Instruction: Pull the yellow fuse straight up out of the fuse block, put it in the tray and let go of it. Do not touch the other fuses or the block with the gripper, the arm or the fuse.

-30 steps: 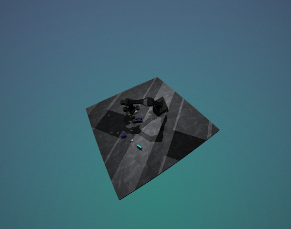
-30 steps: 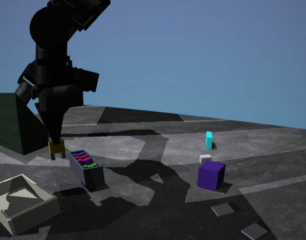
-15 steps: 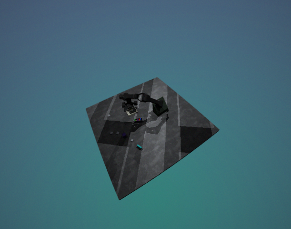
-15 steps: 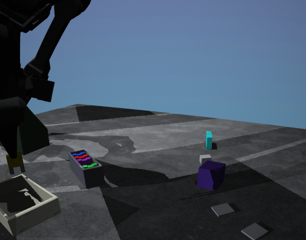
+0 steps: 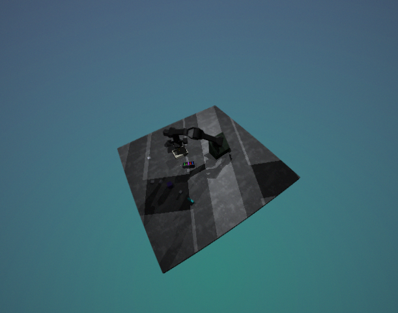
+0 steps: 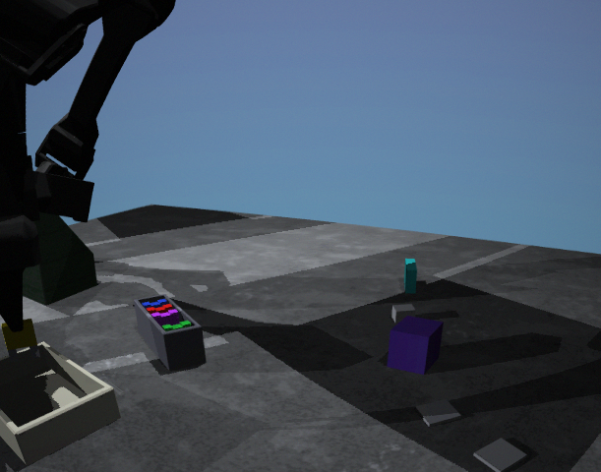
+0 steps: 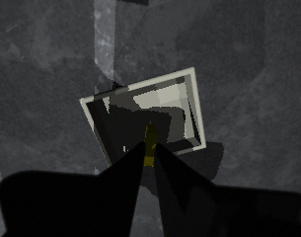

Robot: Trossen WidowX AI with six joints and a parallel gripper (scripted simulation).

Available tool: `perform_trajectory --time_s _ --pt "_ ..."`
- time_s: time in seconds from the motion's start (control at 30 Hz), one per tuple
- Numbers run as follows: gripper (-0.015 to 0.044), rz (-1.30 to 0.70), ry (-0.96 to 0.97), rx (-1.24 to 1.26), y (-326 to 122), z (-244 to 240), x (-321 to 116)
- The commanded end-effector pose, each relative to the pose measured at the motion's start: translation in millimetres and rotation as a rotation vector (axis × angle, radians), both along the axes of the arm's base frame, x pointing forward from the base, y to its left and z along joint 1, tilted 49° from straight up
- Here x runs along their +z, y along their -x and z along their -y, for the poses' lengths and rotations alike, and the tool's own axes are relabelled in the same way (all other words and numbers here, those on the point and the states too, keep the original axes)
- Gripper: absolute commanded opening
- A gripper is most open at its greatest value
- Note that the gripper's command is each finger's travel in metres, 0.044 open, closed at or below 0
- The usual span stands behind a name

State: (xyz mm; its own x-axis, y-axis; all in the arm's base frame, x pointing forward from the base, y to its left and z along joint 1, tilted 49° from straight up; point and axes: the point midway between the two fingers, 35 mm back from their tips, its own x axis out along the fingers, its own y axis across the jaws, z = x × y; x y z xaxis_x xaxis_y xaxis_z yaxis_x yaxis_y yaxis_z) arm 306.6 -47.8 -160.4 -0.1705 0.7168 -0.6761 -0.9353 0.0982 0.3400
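Note:
My gripper [image 6: 17,327] [image 7: 149,147] is shut on the yellow fuse [image 6: 20,336] [image 7: 149,133]. The fuse hangs upright with its grey prongs down. In the wrist view it appears over the cream tray [image 6: 69,425] [image 7: 198,106] [image 5: 180,156], towards the tray's near side. In the exterior view its prongs show close to the tray's far rim; the exact height above the tray is hard to tell. The grey fuse block [image 6: 186,350] [image 5: 189,166] stands apart from the tray and holds blue, red, purple and green fuses. An empty gap shows between purple and green.
A purple cube [image 6: 414,347] [image 5: 169,184], a cyan block [image 6: 410,276] [image 5: 191,201] and a small grey block [image 6: 402,311] stand beyond the fuse block. Flat grey plates [image 6: 439,411] [image 6: 500,453] lie nearer the camera. The dark green base [image 6: 61,264] [image 5: 219,149] carries the arm.

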Motion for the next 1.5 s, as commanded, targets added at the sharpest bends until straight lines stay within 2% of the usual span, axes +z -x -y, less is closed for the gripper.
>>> perform_trajectory --time_s 0.0,0.43,0.87,1.0,1.47 --pt "0.0000 -0.003 -0.003 -0.007 1.3 -4.6 -3.8" --pt "0.0000 -0.003 -0.005 -0.007 5.3 -19.1 -16.7" --pt "0.0330 -0.001 -0.002 0.000 3.7 -14.4 -12.9" --pt "0.0330 -0.003 -0.003 -0.007 -1.5 10.1 10.0" --pt "0.0330 -0.006 -0.006 -0.012 -1.6 8.9 9.6"
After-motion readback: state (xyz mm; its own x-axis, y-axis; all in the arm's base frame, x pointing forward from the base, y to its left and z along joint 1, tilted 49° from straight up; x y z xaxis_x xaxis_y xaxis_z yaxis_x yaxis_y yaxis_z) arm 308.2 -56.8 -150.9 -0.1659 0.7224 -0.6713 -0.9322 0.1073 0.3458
